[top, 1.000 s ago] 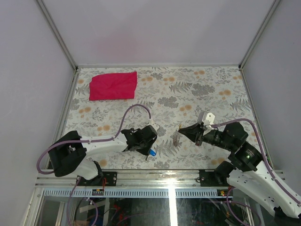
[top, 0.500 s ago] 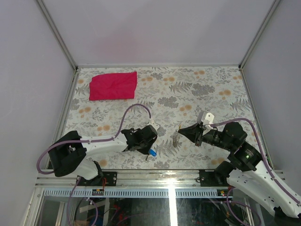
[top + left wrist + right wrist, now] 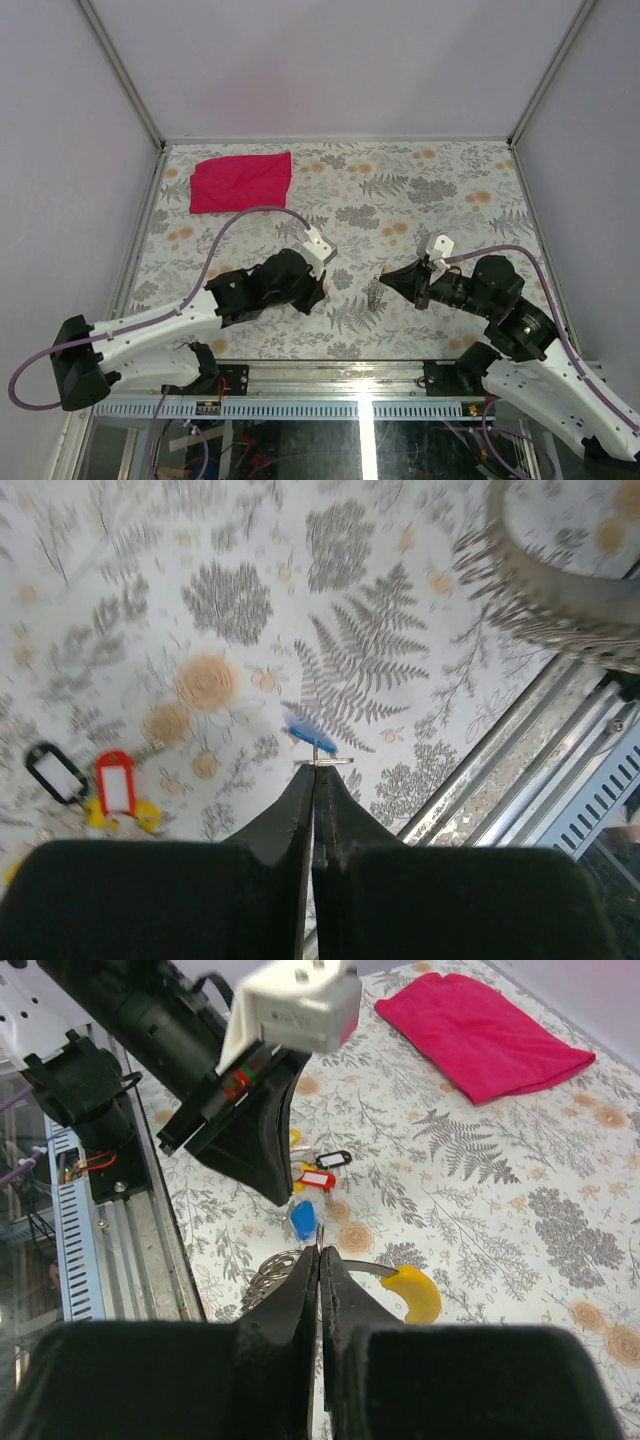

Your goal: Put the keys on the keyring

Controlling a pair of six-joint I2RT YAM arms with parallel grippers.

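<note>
1. Keyring (image 3: 268,1272): it sits at the tip of the right gripper (image 3: 320,1258), touching the left side of the fingers. In the top view its chain (image 3: 374,293) hangs just below that gripper, near the middle of the bench's (image 3: 440,190) near half.

2. Right gripper: the fingers are pressed together, pinching the keyring's thin metal.

3. Yellow key (image 3: 415,1295): it is just beside the right gripper on the other side from the keyring. Its metal blade points at the fingertips. Whether the blade passes through the ring cannot be determined.

4. Blue key (image 3: 302,731): it is at the tip of the left gripper (image 3: 315,772). The metal end is between the fingertips and the blue head projects beyond them.

5. Left gripper: the fingers are pressed together, pinching the blue key by its metal end. In the right wrist view this gripper points downward, and the blue key is just beyond the keyring and the right fingertips, near but apart from them.

6. Loose keys: a red key (image 3: 115,783) and a black key (image 3: 55,770) lie side by side on the bench, near the left gripper and not held.

7. Red cloth (image 3: 240,182): it lies flat at the far left corner of the bench, well apart from both grippers.
</note>
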